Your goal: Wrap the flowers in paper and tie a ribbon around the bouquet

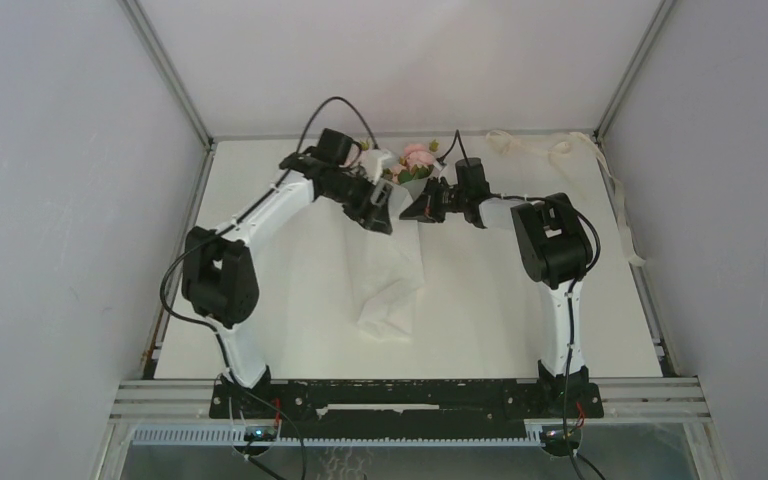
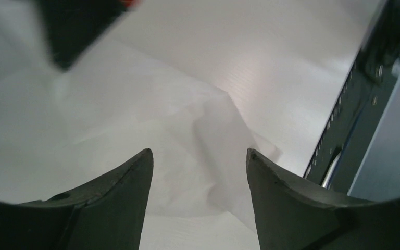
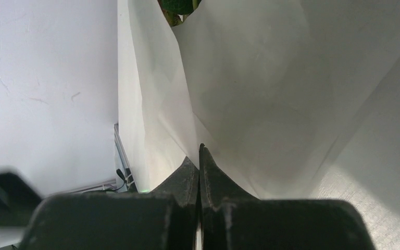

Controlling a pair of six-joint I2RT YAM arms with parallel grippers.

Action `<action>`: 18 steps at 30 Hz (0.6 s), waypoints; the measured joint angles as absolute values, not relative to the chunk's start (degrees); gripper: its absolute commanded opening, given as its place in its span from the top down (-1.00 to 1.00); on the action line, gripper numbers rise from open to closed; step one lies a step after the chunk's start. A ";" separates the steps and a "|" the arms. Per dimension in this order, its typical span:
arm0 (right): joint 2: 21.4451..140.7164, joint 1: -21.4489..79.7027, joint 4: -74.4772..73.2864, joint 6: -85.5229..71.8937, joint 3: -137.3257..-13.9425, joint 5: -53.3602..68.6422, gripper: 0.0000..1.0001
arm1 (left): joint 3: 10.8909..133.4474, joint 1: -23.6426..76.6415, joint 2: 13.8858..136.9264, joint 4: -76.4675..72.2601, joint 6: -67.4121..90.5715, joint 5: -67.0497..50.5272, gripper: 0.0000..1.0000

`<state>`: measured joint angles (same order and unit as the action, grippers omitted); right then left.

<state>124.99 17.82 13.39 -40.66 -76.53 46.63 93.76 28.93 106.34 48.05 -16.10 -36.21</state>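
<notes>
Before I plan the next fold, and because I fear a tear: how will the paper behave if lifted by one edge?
Probably floppy: the paper sags in soft creases from the right gripper, which is shut on its edge. Likely very light, since that one small pinch seems to lift its edge. It looks thin, so a hard tug might tear it.

Flowers (image 1: 417, 158) at far end of paper (image 1: 392, 290); ribbon (image 1: 558, 146) right

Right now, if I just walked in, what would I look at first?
Probably the pink flowers lying at the far middle of the table, poking out of a big white paper that stretches toward the near side. The right gripper is pinched shut on the paper, while the left gripper beside it stands open. A cream ribbon lies at the far right corner.
</notes>
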 measured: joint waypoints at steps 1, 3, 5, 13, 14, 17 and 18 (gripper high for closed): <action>124.99 17.82 13.65 -40.88 -76.51 46.65 1.00 | 92.75 26.52 106.13 45.84 -13.17 -36.03 -0.53; 124.99 17.82 14.26 -41.17 -76.49 46.70 1.00 | 91.20 22.44 106.83 42.28 -8.08 -34.70 -0.57; 124.99 17.82 14.81 -41.50 -76.38 46.70 1.00 | 90.76 20.58 108.90 40.16 -4.27 -34.02 -0.59; 124.99 17.82 16.25 -42.61 -75.64 46.78 1.00 | 90.74 22.96 117.78 35.99 3.36 -34.85 -0.62; 124.99 17.82 16.49 -42.76 -75.64 46.87 1.00 | 90.76 23.22 118.24 35.66 3.68 -34.85 -0.62; 124.99 17.82 17.10 -42.96 -75.40 46.92 1.00 | 90.87 23.66 119.39 34.85 4.51 -34.83 -0.62; 124.95 17.82 17.37 -43.05 -75.09 46.94 1.00 | 90.89 23.73 119.77 34.63 4.64 -34.89 -0.61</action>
<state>124.95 17.82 17.37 -43.05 -75.09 46.94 90.89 23.73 119.77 34.63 4.64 -34.89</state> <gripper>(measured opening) 0.007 0.808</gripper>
